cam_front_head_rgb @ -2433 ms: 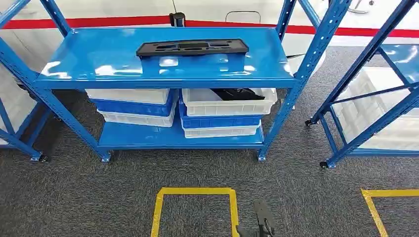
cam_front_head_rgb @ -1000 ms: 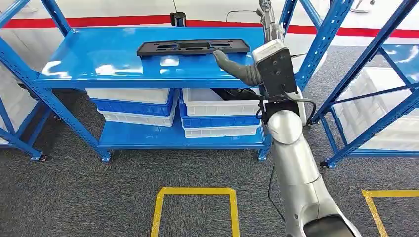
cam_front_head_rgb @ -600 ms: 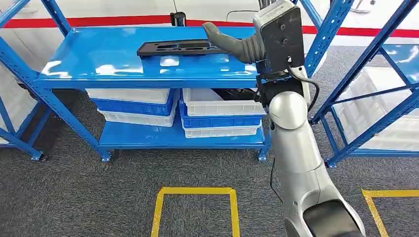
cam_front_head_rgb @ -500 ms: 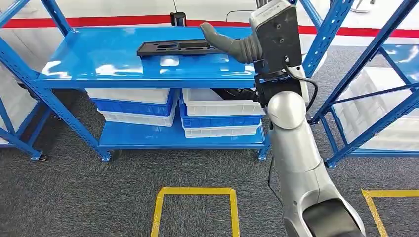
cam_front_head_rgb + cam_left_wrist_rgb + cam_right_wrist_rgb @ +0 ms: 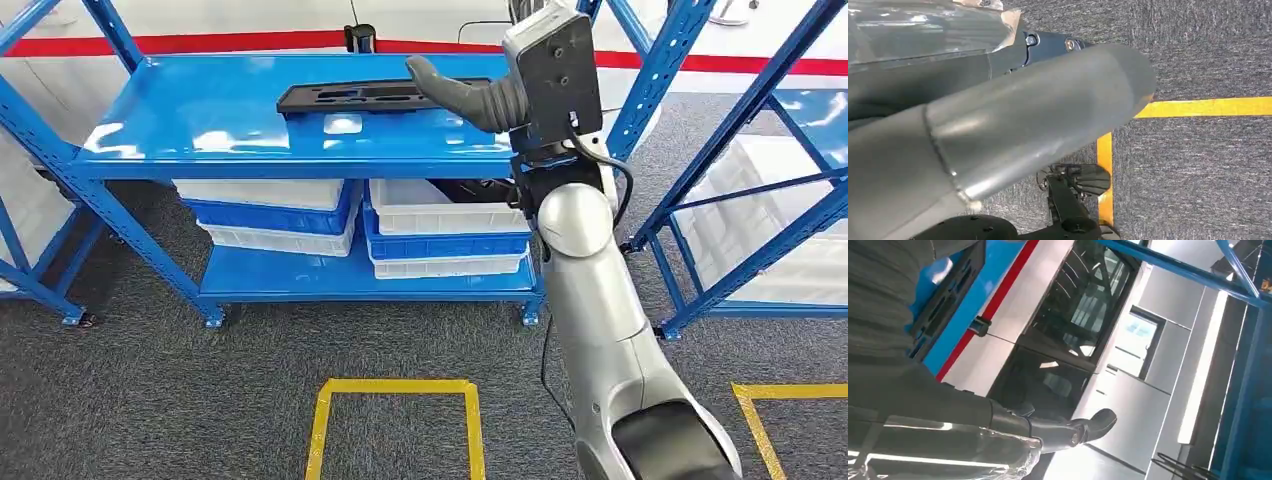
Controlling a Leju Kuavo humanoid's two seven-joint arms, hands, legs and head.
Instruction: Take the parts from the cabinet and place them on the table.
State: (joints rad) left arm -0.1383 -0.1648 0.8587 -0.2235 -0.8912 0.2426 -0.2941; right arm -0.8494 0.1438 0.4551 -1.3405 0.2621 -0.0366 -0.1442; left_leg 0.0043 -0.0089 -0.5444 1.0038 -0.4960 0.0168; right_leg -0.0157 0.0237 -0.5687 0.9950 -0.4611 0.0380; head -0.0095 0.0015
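A long black plastic part (image 5: 360,96) lies flat on the top shelf (image 5: 200,130) of the blue rack. My right hand (image 5: 505,85) is raised at the part's right end, and its grey thumb (image 5: 450,88) reaches over that end. I cannot tell whether it touches. In the right wrist view the part (image 5: 948,295) lies beside the ribbed thumb, and the dark fingers (image 5: 1068,430) stretch out straight with nothing in them. My left hand (image 5: 998,125) hangs low over the carpet, and its pose is unclear.
On the lower shelf stand stacked white and blue bins (image 5: 270,215). The right-hand white bin (image 5: 450,212) holds more black parts (image 5: 480,190). A second blue rack (image 5: 760,180) stands to the right. Yellow tape squares (image 5: 395,388) mark the grey carpet.
My right arm has come up from the bottom of the head view to shelf height. In the last half second the hand has barely shifted. The black part has not moved.
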